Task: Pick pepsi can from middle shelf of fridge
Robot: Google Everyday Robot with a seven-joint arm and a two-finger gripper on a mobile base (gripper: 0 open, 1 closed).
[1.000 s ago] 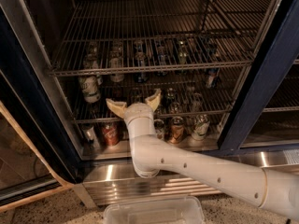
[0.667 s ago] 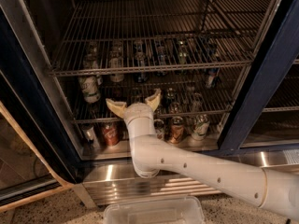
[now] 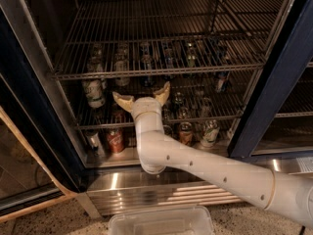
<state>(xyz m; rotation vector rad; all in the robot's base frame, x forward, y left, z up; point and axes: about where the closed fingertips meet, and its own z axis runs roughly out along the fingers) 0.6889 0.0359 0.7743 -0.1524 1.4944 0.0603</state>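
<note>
The fridge stands open, with a dark blue frame and wire racks. My gripper is open, its two tan fingertips spread wide, at the front bar of the middle shelf. It holds nothing. A row of cans stands on that shelf behind the gripper, seen partly through the rods of the rack above. One dark bluish can with a silver top, just behind the gripper, looks like the pepsi can. The gripper does not touch it.
A white-and-green can stands left of the gripper. A red can and other cans sit on the fridge floor. The steel base panel and a clear plastic bin lie below my arm. A wooden strip is at the left.
</note>
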